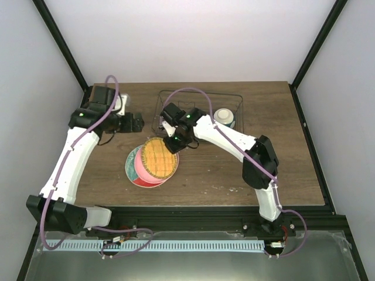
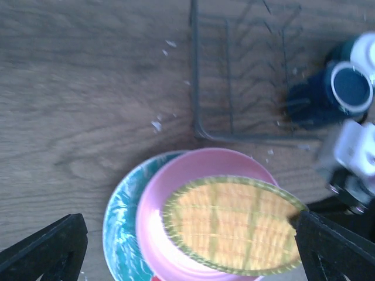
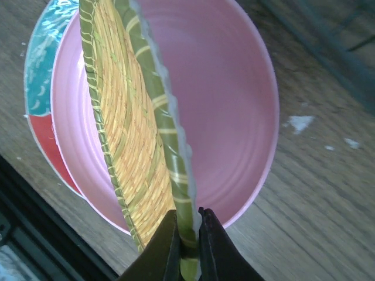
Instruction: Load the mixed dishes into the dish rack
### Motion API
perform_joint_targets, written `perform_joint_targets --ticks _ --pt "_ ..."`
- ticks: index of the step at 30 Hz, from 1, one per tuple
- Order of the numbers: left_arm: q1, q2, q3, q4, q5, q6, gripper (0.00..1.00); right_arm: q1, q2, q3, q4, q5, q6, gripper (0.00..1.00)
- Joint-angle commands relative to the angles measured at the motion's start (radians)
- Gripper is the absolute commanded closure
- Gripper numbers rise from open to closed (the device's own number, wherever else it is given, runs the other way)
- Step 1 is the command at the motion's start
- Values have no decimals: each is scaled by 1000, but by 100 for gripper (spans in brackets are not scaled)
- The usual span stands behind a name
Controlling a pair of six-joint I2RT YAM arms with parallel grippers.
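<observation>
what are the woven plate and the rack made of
Woven plate: looks like coiled straw or a print of it, matte, ribbed yellow strands with a green-banded rim; its pale smooth back edge hints at plastic. Rack: thin dark wire, probably coated metal, dull.

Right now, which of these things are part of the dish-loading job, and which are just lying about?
Part of the job: orange-yellow woven-pattern plate; pink round plate; teal-and-red patterned plate beneath it; small dark blue mug; cream bowl with teal outside; dark wire dish rack.
Just lying about: white crumbs on the wooden table.
</observation>
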Motion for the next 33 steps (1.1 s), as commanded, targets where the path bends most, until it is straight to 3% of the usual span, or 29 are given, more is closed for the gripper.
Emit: perform_joint_targets --ticks 1,5,8,14,19,24,33 --pt "59 -34 71 -35 -70 -21 0 9 -114 67 -117 189 -79 99" --pt "71 -40 114 -33 -109 -13 0 6 -224 75 -59 271 -164 99" --pt "78 -33 131 -29 -103 -17 0 -3 -313 17 74 324 -253 99" --pt "79 -22 124 -19 -88 -13 0 -64 -426 -65 293 278 -382 99" --pt "79 -24 72 18 -82 -7 0 -141 -482 -222 523 374 -576 99" --pt "79 -21 26 56 -57 -15 0 -306 -599 -518 1064 205 -807 99" --pt "81 -20 -36 82 -50 -22 0 -449 -440 -412 1168 27 -933 99"
